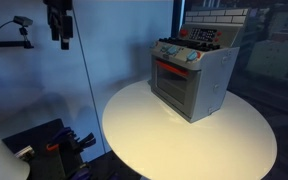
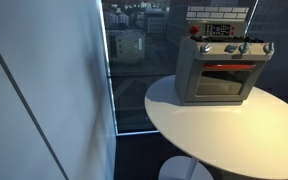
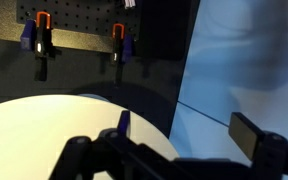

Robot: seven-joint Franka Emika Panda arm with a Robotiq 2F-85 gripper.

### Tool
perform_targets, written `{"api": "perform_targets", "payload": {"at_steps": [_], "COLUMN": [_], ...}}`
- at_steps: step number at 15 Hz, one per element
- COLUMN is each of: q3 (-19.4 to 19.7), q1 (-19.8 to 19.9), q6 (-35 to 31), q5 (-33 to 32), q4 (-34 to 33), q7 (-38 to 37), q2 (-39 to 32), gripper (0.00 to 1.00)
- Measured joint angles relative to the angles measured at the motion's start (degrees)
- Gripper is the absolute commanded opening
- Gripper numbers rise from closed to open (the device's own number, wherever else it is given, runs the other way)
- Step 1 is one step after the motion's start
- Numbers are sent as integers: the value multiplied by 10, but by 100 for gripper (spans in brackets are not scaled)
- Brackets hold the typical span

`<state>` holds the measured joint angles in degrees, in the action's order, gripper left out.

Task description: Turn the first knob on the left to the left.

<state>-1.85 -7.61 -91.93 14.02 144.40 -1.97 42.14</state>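
A small grey toy stove (image 1: 192, 75) stands on the round white table (image 1: 184, 140), towards its far side. It also shows in an exterior view (image 2: 219, 70). A row of knobs runs along the top of its front; the leftmost knob (image 2: 206, 48) shows in both exterior views (image 1: 164, 50). My gripper (image 1: 59, 30) hangs high at the upper left, far from the stove and off the table. In the wrist view its two fingers (image 3: 187, 130) are wide apart with nothing between them. The stove is out of the wrist view.
A glass wall (image 1: 124, 50) stands behind the table. A pegboard with orange and blue clamps (image 3: 41, 45) shows in the wrist view. A camera on a stand (image 1: 22, 20) is at the left, and dark equipment (image 1: 49, 140) lies low beside the table.
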Motion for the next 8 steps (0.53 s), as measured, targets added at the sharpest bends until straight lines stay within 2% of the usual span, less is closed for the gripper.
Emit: {"api": "perform_targets", "payload": {"at_steps": [8], "q3": [-14], "q1": [31], "q6": [-46], "q5": [-6], "q4": [-14], "q7": [0], "q2": [-9], "gripper": [100]}}
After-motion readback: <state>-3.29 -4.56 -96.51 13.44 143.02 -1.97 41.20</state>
